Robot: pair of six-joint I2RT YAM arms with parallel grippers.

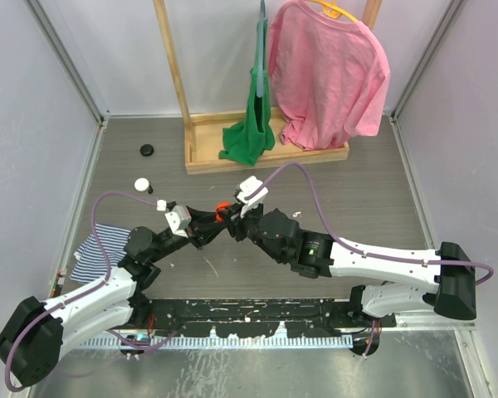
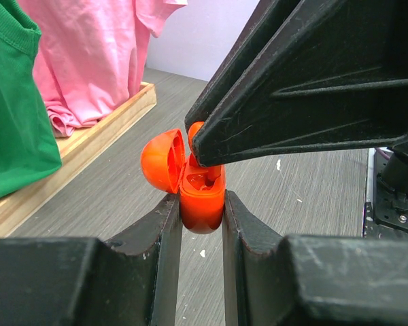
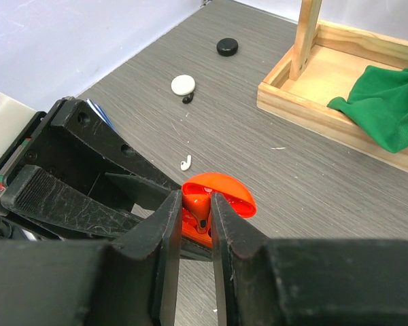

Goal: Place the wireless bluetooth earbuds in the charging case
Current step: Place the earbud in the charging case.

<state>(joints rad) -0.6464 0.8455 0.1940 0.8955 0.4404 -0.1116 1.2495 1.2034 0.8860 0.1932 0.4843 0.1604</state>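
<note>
Grey wood-grain desk (image 1: 357, 191), pale walls all round. Wooden rack (image 1: 266, 157) at the back with a pink shirt (image 1: 328, 75) and a green cloth (image 1: 253, 124), striped cloth (image 1: 95, 253) at the left edge.

From the top, just two arms meeting mid-desk with a speck of orange between them. Way clearer from the left wrist: left gripper (image 2: 202, 200) clamped on the orange charging case (image 2: 202, 212), held upright, lid flipped open to the left. Right gripper (image 3: 196, 204) pinched tight on an orange earbud (image 2: 194, 130), right at the case's open mouth.

Visible from the right wrist: small white hooked piece (image 3: 185, 161) loose on the desk, white disc (image 3: 183, 84) and black puck (image 3: 226, 46) further out.
</note>
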